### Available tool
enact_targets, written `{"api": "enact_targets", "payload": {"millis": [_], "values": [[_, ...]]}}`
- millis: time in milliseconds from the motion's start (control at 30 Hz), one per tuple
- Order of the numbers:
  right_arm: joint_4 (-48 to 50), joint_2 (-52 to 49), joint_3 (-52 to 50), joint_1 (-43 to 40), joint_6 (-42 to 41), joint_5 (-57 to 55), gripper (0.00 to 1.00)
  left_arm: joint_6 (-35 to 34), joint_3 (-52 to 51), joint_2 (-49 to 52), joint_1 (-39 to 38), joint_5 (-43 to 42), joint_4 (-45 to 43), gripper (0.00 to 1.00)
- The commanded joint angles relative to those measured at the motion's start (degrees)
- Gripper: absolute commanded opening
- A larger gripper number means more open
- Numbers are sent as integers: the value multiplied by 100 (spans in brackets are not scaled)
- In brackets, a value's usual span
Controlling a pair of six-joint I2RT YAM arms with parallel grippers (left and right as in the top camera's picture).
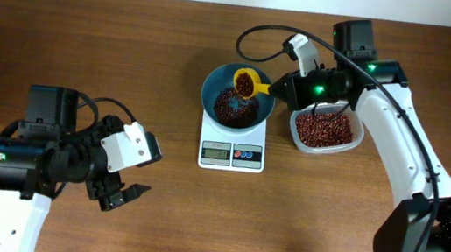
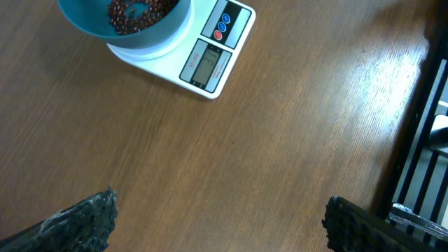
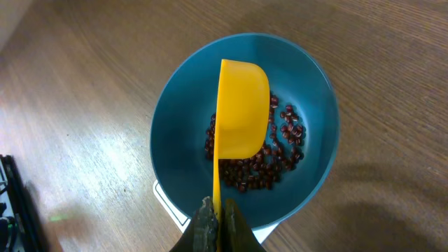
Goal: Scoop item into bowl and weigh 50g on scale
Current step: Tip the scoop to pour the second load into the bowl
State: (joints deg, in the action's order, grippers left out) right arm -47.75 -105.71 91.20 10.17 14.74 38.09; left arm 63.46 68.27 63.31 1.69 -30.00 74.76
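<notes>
The teal-blue bowl (image 1: 209, 88) stands on the white scale (image 1: 231, 152) and holds a layer of red-brown beans (image 1: 230, 109). My right gripper (image 1: 282, 85) is shut on the handle of a yellow scoop (image 1: 246, 83), which is tilted over the bowl with beans in it. In the right wrist view the scoop (image 3: 241, 105) shows its back over the bowl (image 3: 171, 140) and beans (image 3: 287, 133), with the jaws (image 3: 218, 220) pinching the handle. My left gripper (image 1: 126, 192) is open and empty over bare table; its fingertips (image 2: 217, 224) are wide apart. The left wrist view also shows the bowl (image 2: 150, 35) and scale (image 2: 208, 63).
A clear plastic tub (image 1: 298, 140) of more beans (image 1: 328, 128) stands right of the scale, under my right arm. The table's right edge and a dark frame (image 2: 420, 140) show in the left wrist view.
</notes>
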Motion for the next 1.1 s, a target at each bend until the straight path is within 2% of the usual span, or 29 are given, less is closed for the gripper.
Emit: {"api": "enact_targets", "payload": {"millis": [0, 133, 333, 700, 1067], "values": [[-11, 31, 120, 44, -208, -39, 4, 92, 116, -55, 35, -17, 13, 99], [-85, 24, 118, 44, -173, -507, 4, 92, 116, -55, 35, -20, 13, 98], [-83, 57, 173, 181, -195, -334, 4, 92, 116, -55, 35, -20, 13, 98], [-81, 275, 177, 446, -155, -1440, 4, 92, 116, -55, 35, -20, 13, 98], [-83, 411, 179, 658, -151, -1790, 4, 92, 116, -55, 35, -17, 13, 98]]}}
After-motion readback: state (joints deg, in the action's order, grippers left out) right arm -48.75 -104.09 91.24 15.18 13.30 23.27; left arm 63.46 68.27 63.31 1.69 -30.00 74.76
